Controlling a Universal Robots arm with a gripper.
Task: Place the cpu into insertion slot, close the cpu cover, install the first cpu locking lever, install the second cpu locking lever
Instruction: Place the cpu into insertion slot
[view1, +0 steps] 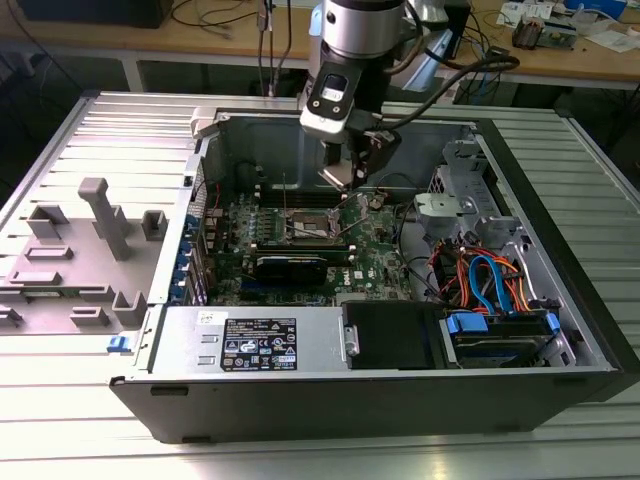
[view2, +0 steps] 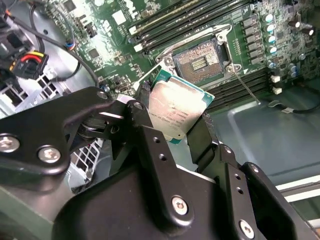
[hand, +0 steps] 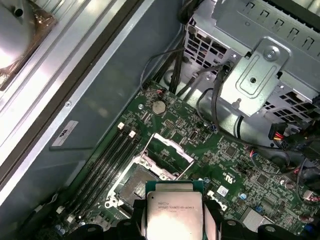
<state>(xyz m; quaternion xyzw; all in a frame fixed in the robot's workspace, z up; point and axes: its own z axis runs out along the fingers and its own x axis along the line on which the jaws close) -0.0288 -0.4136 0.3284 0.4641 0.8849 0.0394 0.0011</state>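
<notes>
Counter (view1: 60, 410): slatted metal, carrying an open computer case (view1: 350, 405) that lies on its side. In the exterior view a grey plastic fixture (view1: 95, 240) rests at 9 o'clock from the case.

Motherboard (view1: 375, 265): green, flat on the case floor.

Arm (view1: 355, 30): enters the case from 12 o'clock in the exterior view.

Hand (view1: 348, 180): hangs above the board, at about 1 o'clock from the insertion slot (view1: 308, 228) in the exterior view. Its black fingers (view2: 145, 130) are clamped on opposite edges of the cpu (view2: 175, 112).

Cpu: held off the board, metal top towards both wrist cameras, near the slot but clear of it.

Insertion slot (hand: 132, 182): bare, dark contact field exposed.

Cpu cover (hand: 169, 150): raised on its hinge, tilted away from the slot.
</notes>
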